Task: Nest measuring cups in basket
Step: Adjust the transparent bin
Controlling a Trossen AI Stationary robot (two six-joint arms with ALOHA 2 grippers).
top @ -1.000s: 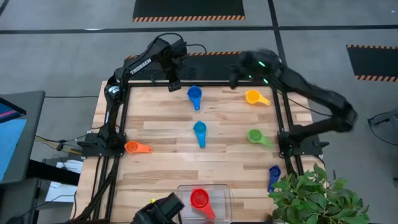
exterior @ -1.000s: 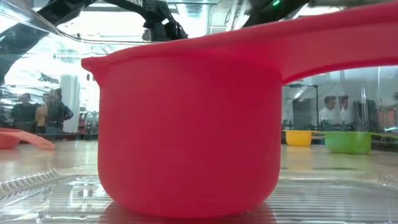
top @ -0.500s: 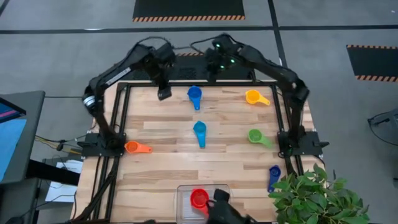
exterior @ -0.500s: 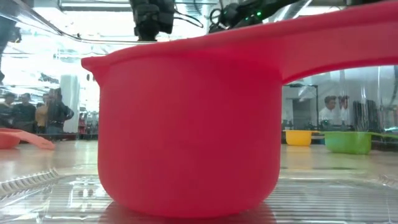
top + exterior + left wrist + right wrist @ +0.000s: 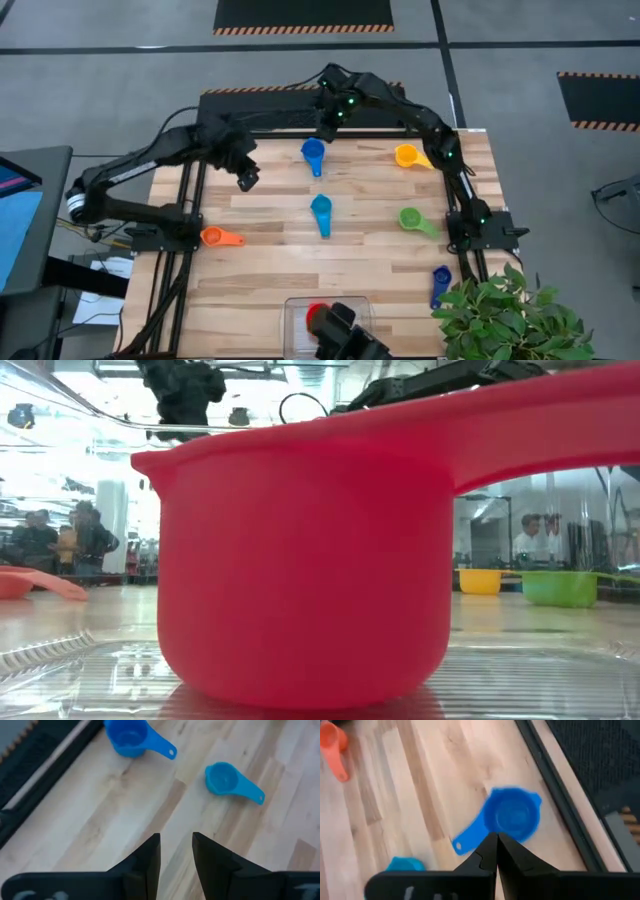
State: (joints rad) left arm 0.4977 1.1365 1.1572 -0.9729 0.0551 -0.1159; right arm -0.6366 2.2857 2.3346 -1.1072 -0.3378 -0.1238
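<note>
Approach step: right gripper (image 5: 496, 836) clenched, empty, above blue cup (image 5: 512, 815) — must open first; left gripper (image 5: 176, 840) parted, empty, nearby.

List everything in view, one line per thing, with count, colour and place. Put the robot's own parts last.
red measuring cup: one, red, inside the basket at the table's near edge.
basket: one, clear plastic, near edge, middle.
orange measuring cup: one, orange, left side.
yellow measuring cup: one, yellow, far right.
green measuring cup: one, green, right side.
blue measuring cups: two; one far centre, one mid-table.
dark blue measuring cup: one, near right, beside the plant.
plant: one, green, near right corner.
table: one, light wood.
people: several, in the room behind.
left gripper: dark, open, empty, over the far left of the table.
right gripper: dark, shut, empty, above the far blue cup.
</note>
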